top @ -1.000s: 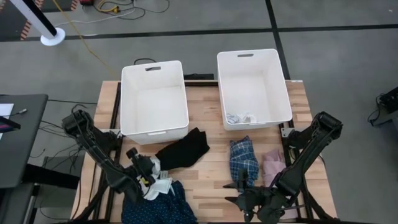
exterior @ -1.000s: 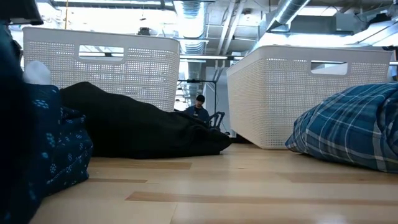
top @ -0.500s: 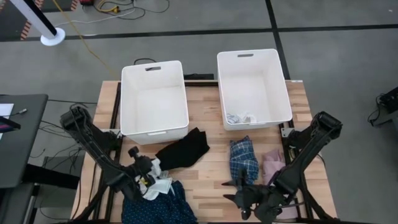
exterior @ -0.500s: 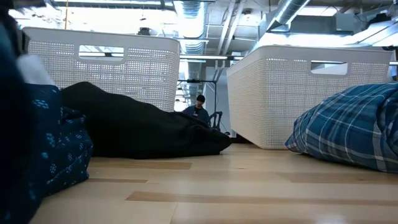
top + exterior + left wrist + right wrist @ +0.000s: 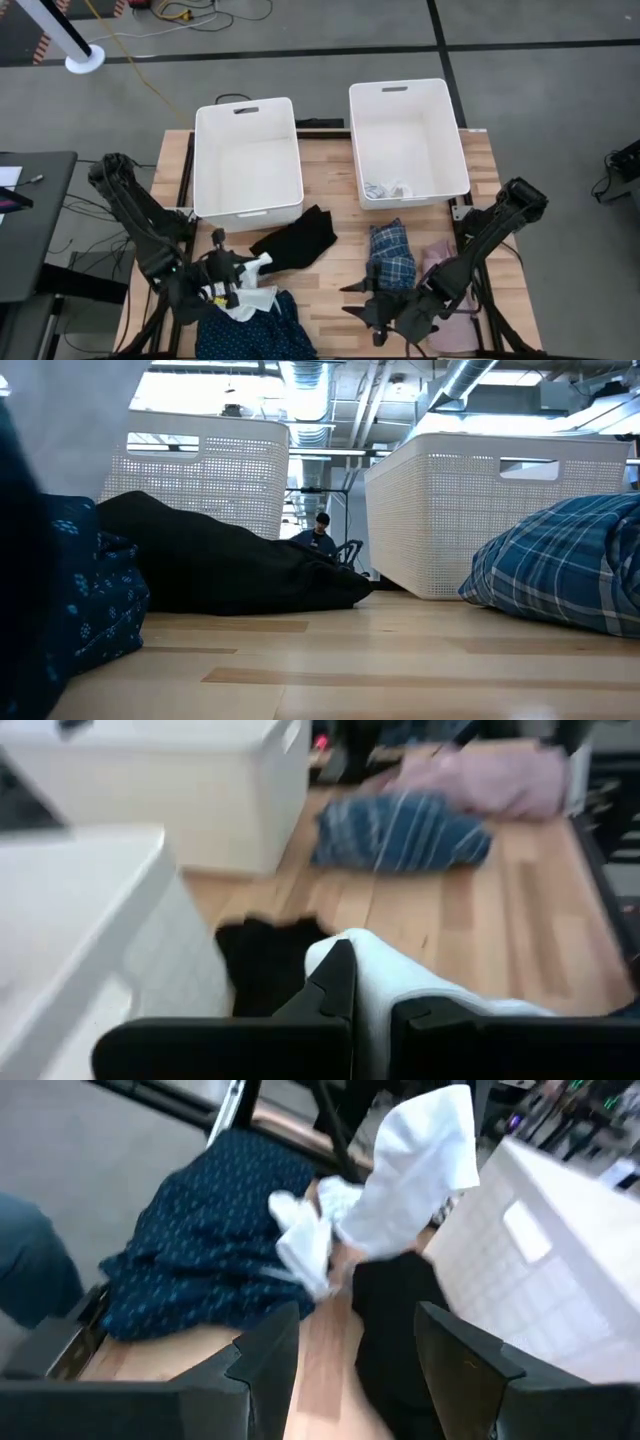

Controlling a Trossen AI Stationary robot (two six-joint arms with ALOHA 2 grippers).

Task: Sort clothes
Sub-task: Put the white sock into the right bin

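A: Left pincer (image 5: 243, 268) is clamped on the white cloth (image 5: 258, 264) at the near-left of the surface (image 5: 340, 215), just by the edge of the black garment (image 5: 296, 240). The cloth hangs from it over the navy patterned piece (image 5: 252, 330).

B: Grip looks thin. In the left wrist view the fingers (image 5: 335, 990) pinch only a fold of the cloth. If it swings hard toward a bin, my guess is it slips out.

A: Other worry: more white fabric (image 5: 250, 300) lies on the navy piece right below. If that is a second item snagged with the first, both could go in the same bin.

B: Can't tell if they're joined. Right wrist view shows the raised cloth (image 5: 420, 1165) and a crumpled white bit (image 5: 305, 1240) under it, touching or nearly.

A: Right pincer (image 5: 362, 298) is raised at the near edge, jaws apart, holding nothing, just beside the blue plaid garment (image 5: 392, 254). The pink one (image 5: 440, 262) is partly under that arm.

B: So the arm could drag the pink or plaid off the near edge if it comes down and moves sideways.

A: The left bin (image 5: 248, 158) looks empty, the right bin (image 5: 408, 140) has something small and pale in it. Wrong bin is the remaining risk.
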